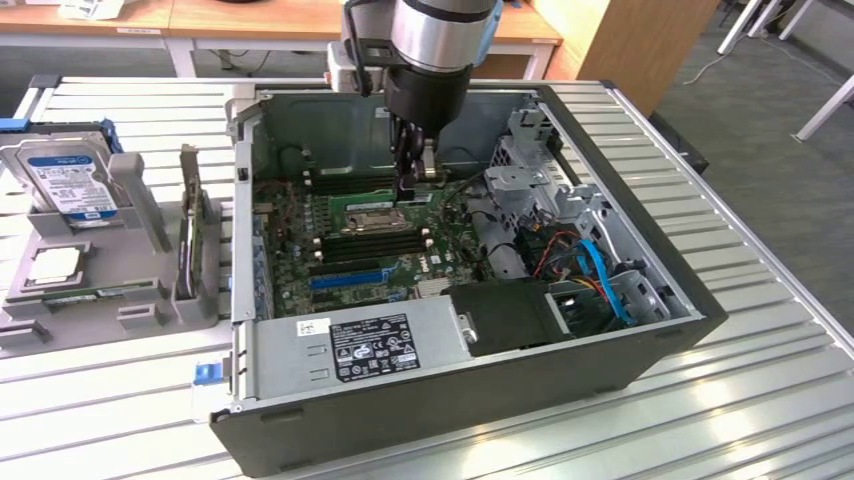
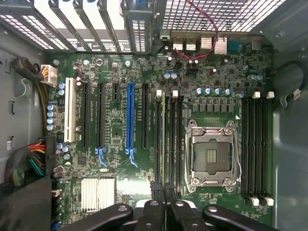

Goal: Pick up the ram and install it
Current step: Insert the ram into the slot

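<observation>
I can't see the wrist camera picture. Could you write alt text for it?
The robot's black tool grips a thin memory stick, seen edge-on, over the long black slots of a green computer board. A square silver chip socket sits beside those slots.

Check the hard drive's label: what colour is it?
The hard drive's label is blue and white; the exterior view shows it best.

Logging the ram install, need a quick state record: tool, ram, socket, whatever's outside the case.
tool: shut on the ram, down inside the open case
ram: edge-on, in line with a memory slot beside the CPU socket; seated or not, cannot tell
CPU socket: empty
outside the case: hard drive standing in a grey holder, processor chip lying flat, both at the exterior view's left
</observation>
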### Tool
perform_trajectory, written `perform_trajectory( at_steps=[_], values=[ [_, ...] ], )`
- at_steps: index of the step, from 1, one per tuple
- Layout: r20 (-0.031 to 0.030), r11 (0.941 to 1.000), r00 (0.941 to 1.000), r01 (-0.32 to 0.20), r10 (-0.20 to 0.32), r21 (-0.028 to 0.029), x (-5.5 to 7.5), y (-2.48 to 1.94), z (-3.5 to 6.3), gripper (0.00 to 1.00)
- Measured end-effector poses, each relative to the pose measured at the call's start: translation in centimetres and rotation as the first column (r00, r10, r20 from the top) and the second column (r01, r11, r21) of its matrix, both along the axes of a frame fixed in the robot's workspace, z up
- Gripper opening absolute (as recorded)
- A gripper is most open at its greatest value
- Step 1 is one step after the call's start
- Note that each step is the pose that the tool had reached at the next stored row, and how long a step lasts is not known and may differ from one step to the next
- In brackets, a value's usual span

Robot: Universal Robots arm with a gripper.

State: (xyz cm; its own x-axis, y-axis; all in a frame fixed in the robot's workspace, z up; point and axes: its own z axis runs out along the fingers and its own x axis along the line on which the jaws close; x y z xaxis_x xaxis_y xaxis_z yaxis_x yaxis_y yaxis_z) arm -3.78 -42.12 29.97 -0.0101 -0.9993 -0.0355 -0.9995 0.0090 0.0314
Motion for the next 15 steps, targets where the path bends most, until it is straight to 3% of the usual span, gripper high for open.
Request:
perform_trajectory(
  at_steps=[15],
  values=[
    [0.0037, 1.0000, 1.0000, 0.000, 0.000, 0.0000, 0.0, 0.00, -2.23, 0.12]
  ],
)
